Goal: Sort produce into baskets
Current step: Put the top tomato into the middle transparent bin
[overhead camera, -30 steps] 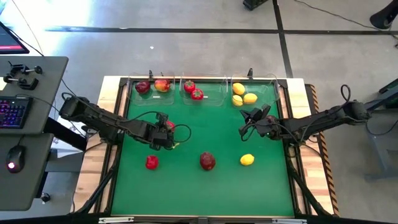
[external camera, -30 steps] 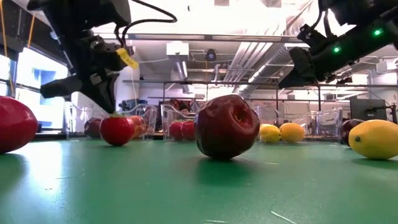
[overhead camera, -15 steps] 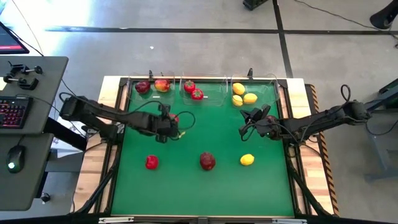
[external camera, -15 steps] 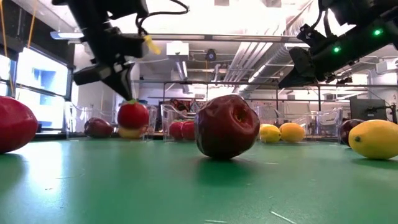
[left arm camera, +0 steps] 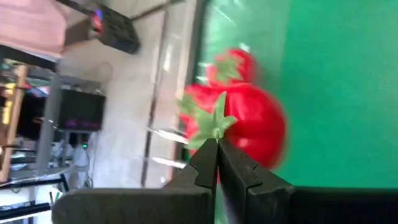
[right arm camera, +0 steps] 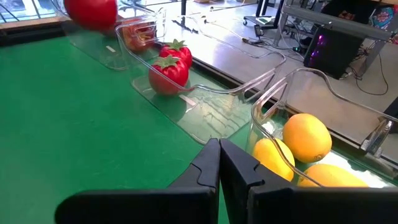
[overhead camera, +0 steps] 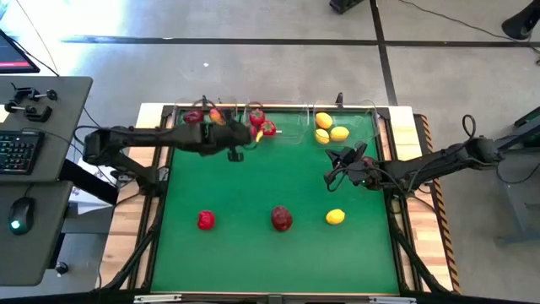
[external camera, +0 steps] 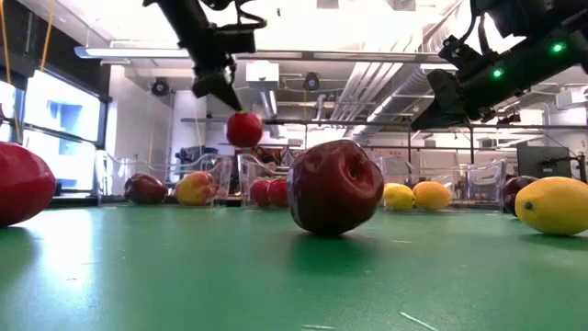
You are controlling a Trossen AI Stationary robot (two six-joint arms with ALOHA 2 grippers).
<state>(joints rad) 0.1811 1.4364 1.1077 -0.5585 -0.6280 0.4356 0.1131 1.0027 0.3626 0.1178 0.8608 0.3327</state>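
My left gripper (overhead camera: 246, 135) is shut on a bright red green-topped fruit (external camera: 244, 129), held in the air by the near wall of the middle clear bin (overhead camera: 285, 135). That bin holds two like fruits (overhead camera: 256, 117). The left bin (overhead camera: 207, 133) holds a dark red apple (overhead camera: 193, 117) and a red-orange one (overhead camera: 219, 116). The right bin (overhead camera: 359, 127) holds three lemons (overhead camera: 323, 121). A red fruit (overhead camera: 206, 220), a dark red apple (overhead camera: 281, 219) and a lemon (overhead camera: 335, 217) lie on the green mat. My right gripper (overhead camera: 332, 157) is shut and empty above the mat, near the right bin. My left gripper pinches the fruit's green leafy top (left arm camera: 211, 124) between its two fingers (left arm camera: 205, 163). The fingers come from above, slanting down. The fruit hangs below them, lifted clear of the mat, its red body (left arm camera: 258, 127) under the fingertips.
The three bins stand side by side along the mat's far edge. A desk with a keyboard (overhead camera: 17, 152) and a mouse (overhead camera: 20, 215) stands left of the table. Bare green mat (overhead camera: 278, 177) lies between the bins and the three loose fruits.
My left gripper has risen and gone toward the table's far edge and to the right, up to the middle bin. The red green-topped fruit has come off the mat with it and now hangs clear, higher than the bin walls.
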